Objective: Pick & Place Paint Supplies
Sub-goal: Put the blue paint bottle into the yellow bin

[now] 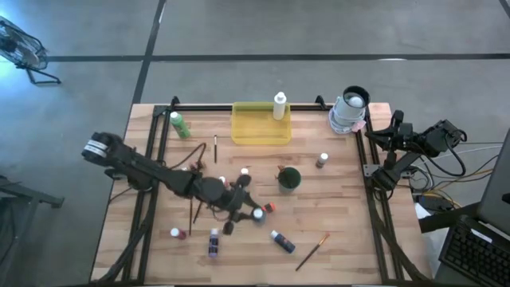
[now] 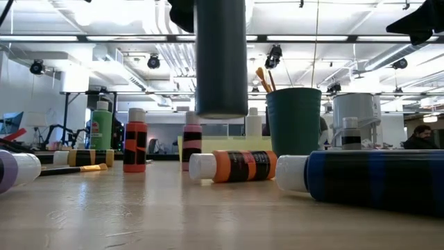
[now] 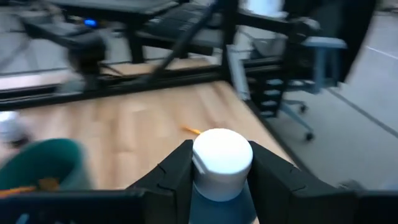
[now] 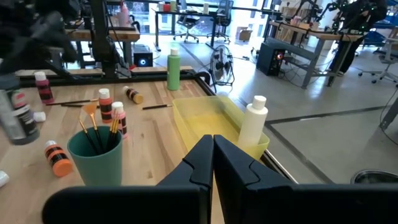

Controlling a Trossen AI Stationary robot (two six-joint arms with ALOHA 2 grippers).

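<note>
The left gripper (image 3: 219,180) is clamped on a white-capped bottle (image 3: 222,163), held clear of the table near its middle; in the low view that bottle (image 2: 220,59) hangs above the wood; the right gripper (image 4: 213,158), fingers pressed together, waits at the table's right edge; a white bottle (image 1: 280,105) stands in the yellow tray (image 1: 260,131) at the far side; brushes (image 4: 93,124) stand in the green cup (image 1: 289,178); other bottles lie scattered on the near half.
</note>
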